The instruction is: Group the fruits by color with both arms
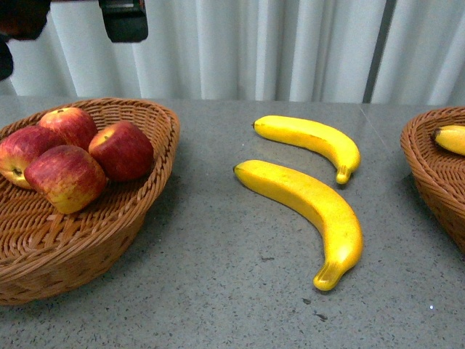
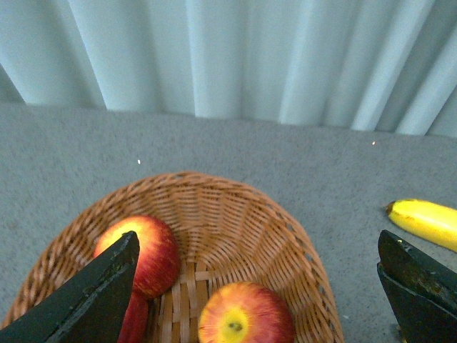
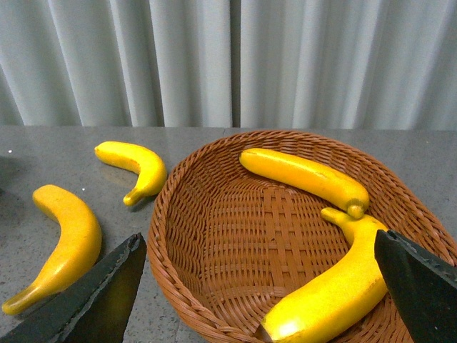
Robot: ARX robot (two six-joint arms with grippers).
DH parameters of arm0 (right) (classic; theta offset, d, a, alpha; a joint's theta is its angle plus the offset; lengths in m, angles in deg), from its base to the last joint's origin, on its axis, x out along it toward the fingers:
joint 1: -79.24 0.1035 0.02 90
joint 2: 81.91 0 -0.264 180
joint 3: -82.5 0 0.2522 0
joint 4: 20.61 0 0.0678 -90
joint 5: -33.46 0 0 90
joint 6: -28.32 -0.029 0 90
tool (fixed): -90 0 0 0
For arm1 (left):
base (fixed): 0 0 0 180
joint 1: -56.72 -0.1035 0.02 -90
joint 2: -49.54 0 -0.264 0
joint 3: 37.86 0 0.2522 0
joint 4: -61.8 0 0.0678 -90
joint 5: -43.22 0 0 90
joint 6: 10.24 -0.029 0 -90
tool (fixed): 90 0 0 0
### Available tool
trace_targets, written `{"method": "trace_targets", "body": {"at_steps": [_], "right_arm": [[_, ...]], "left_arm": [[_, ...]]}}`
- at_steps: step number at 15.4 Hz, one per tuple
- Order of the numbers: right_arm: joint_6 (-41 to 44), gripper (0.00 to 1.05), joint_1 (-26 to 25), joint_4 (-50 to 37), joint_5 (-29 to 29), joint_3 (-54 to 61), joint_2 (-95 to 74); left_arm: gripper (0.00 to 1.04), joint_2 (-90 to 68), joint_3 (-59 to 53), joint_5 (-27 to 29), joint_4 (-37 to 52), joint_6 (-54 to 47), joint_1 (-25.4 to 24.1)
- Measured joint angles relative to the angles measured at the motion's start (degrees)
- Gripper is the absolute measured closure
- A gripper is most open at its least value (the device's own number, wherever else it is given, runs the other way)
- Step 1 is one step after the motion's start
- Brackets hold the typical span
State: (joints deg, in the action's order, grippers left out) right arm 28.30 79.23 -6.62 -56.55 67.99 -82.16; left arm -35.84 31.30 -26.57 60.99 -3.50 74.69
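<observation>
Four shiny red apples (image 1: 122,149) sit in the brown woven basket (image 1: 87,240), two long yellow bananas (image 1: 312,200) right of it. The black left gripper (image 2: 257,246), maybe above it, and the black right gripper (image 3: 258,239) gape wide, empty.

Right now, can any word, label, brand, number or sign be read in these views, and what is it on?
None: no text shows on the apples, bananas, left basket, right basket, table or curtain in any view.
</observation>
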Motion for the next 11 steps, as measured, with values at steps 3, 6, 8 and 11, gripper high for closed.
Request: {"method": "trace_targets", "body": {"at_steps": [3, 6, 8, 11], "right_arm": [[0.0, 0.07, 0.0, 0.0, -0.04, 0.0, 0.0], [0.0, 0.07, 0.0, 0.0, 0.0, 0.0, 0.0], [0.0, 0.07, 0.0, 0.02, 0.02, 0.0, 0.0], [0.0, 0.07, 0.0, 0.02, 0.02, 0.0, 0.0]], "left_arm": [[0.16, 8.9, -7.78, 1.11, 13.25, -7.58, 3.15], [0.54, 22.38, -25.11, -3.04, 21.14, -7.13, -1.11], [0.78, 26.82, -32.35, -6.1, 22.67, -7.1, -4.42], [1.03, 33.86, -40.52, -10.27, 23.47, -6.93, -8.44]]}}
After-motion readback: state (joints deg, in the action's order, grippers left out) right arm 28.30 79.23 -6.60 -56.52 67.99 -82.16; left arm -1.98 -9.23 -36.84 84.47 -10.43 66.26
